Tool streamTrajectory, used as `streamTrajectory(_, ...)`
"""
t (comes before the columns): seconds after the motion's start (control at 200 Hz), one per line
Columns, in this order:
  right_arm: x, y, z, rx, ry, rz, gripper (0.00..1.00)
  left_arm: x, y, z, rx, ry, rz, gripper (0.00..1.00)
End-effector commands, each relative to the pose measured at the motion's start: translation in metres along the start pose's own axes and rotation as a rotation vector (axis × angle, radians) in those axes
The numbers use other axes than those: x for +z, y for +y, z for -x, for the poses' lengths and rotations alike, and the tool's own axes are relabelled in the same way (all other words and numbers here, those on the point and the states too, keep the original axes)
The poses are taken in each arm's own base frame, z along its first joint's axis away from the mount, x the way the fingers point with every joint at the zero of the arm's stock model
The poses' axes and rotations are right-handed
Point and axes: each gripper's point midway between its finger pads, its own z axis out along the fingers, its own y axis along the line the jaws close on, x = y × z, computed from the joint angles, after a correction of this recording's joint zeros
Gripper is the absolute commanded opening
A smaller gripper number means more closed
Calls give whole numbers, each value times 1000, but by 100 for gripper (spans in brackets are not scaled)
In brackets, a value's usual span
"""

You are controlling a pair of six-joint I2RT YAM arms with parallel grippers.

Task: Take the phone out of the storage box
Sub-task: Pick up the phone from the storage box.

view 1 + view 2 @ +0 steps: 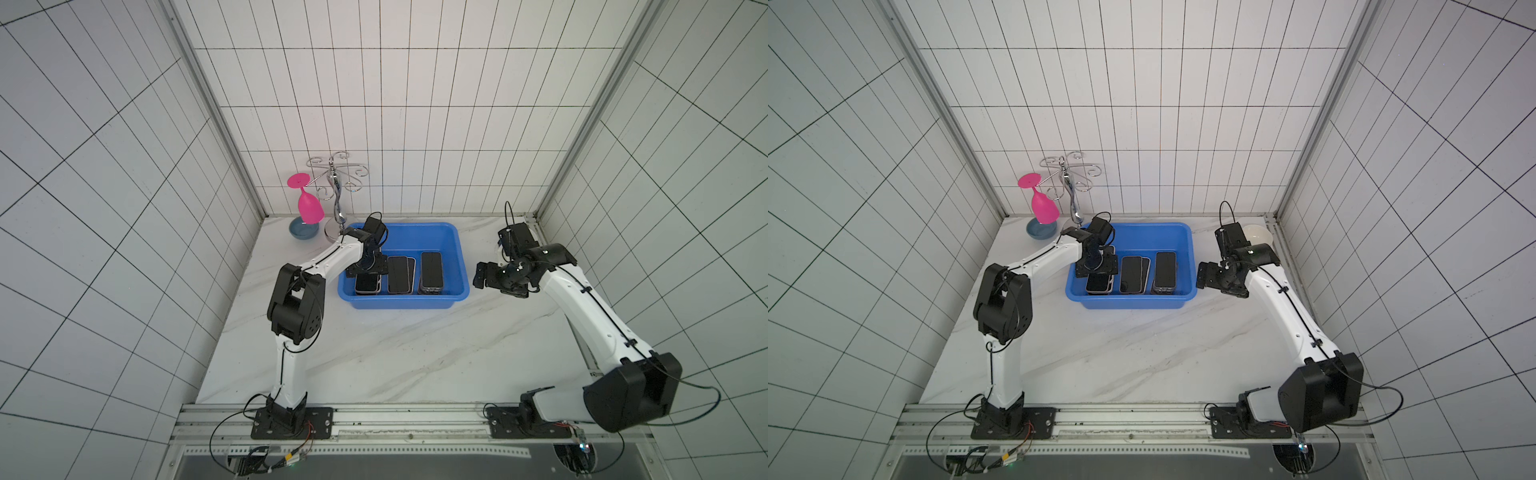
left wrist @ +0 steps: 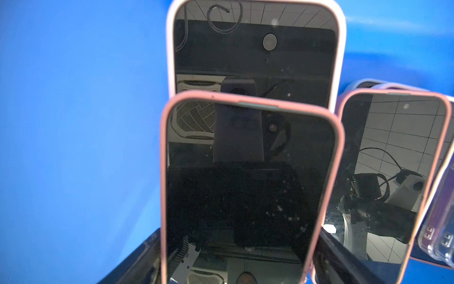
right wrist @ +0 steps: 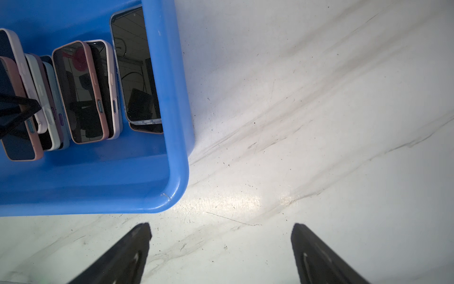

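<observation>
L gripper (image 1: 367,274) is down inside the bright blue rectangular plastic storage box (image 1: 401,302) at its 9 o'clock end. Its jaws are spread wide around the top phone (image 2: 248,186) of that stack, a dark-screened slab in a pink rubbery case. Wrist view shows the fingers (image 2: 344,263) along each long edge, but I can't tell whether they're biting or just alongside. The phone is lying in the box on its stack. R gripper (image 3: 221,228) hangs wide open and empty over the white marble-look table (image 3: 319,123), just off the box rim at 3 o'clock.

Risks as I see them:
- Soft case and edge-only hold, so the phone could pivot or slip out mid-lift.
- The white-cased phone (image 2: 255,49) directly underneath may drag along w/ it if the fingers sit too deep.
- The inner finger is v. close to the pink-cased middle-stack phone (image 2: 393,172) and could snag or shove it.
- The outer finger is near the 9 o'clock wall. A scrape there would shift the box, since nothing is bracing it.
</observation>
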Motion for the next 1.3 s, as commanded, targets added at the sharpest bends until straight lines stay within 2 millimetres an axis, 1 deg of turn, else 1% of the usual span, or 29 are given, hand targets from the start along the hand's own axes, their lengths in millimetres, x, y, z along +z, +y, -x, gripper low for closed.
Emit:
streamTrajectory(0.0,5,1,-10,-6,31,-1,93,-19,0,9,-21,-51,-38,92)
streamTrajectory(0.125,6,0,-13,-8,34,-8,93,-19,2,7,-25,-48,-35,92)
streamTrajectory(0.305,7,-1,-17,-12,43,-12,93,-15,5,4,-32,-35,-36,86)
streamTrajectory(0.425,9,-2,-18,-15,47,-15,92,-7,3,0,-24,-6,-39,84)
streamTrajectory(0.515,9,-1,-18,-15,48,-15,92,-2,4,-2,-23,6,-38,78)
streamTrajectory(0.57,8,-2,-17,-16,43,-18,92,-4,5,-2,-26,-1,-33,74)
streamTrajectory(0.675,5,0,-14,-19,35,-14,92,-13,3,3,-29,-29,-46,66)
streamTrajectory(0.73,5,1,-13,-17,35,-10,92,-16,2,6,-25,-37,-54,64)
streamTrajectory(0.85,5,5,-12,-15,38,4,92,-23,-2,9,-15,-46,-70,54)
streamTrajectory(0.98,3,10,-5,-17,23,19,92,-43,-8,15,-9,-79,-108,45)
streamTrajectory(1.06,1,17,4,-19,13,41,92,-60,-13,18,7,-103,-132,42)
streamTrajectory(1.125,-1,25,14,-26,7,69,92,-72,-21,19,42,-112,-171,40)
streamTrajectory(1.294,-5,50,40,-40,-1,144,92,-87,-24,18,74,-108,-191,38)
